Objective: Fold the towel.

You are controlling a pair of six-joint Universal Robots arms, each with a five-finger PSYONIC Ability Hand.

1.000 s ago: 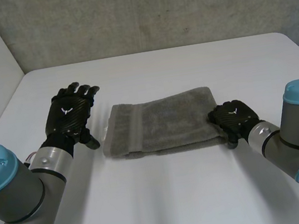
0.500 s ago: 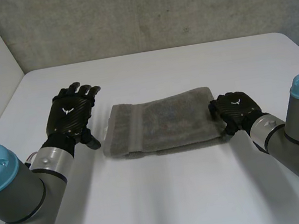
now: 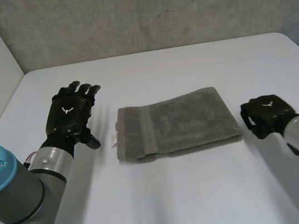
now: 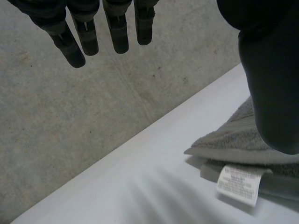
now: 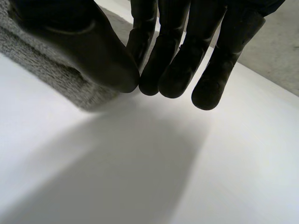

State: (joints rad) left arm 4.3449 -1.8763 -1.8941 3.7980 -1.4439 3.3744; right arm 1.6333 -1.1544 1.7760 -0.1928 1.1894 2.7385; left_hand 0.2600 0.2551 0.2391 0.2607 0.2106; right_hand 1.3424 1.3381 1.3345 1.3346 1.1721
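The grey towel lies folded into a flat oblong in the middle of the white table. A white label sticks out at its left end. My left hand hovers a little to the left of the towel, fingers straight and spread, touching nothing. In the left wrist view the towel's labelled corner lies beside the thumb. My right hand rests just off the towel's right edge, apart from it. In the right wrist view its fingers meet the thumb with nothing between them, the towel edge behind.
A grey concrete wall runs along the table's far edge. Bare table surface lies in front of the towel and behind it. The table's left edge passes close by my left arm.
The towel has slid a little to the right. My right hand has drawn back rightward off the towel's right end and its fingers have closed. The left hand has stayed put.
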